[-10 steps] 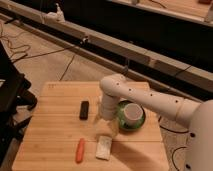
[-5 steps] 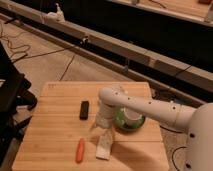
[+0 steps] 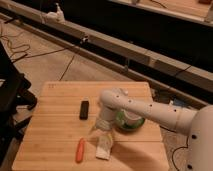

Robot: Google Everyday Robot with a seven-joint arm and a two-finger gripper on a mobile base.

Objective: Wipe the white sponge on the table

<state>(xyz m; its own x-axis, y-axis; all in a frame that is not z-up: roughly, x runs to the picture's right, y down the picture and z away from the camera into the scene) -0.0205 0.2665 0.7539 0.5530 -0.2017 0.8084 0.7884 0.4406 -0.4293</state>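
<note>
Table (image 3: 55,107) carries white sponge (image 3: 104,149), carrot (image 3: 80,150), black bar (image 3: 84,109), green bowl (image 3: 131,121); pincer (image 3: 102,131) over sponge.

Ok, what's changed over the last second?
The arm lowered and the open hand came down toward the small flat white sponge, gripping nothing. Sponge, orange carrot, black rectangular block and green bowl on the light-wood table stayed put.

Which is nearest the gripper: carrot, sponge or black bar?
The white sponge, just beneath the open gripper; the orange carrot and black bar lie farther off.
</note>
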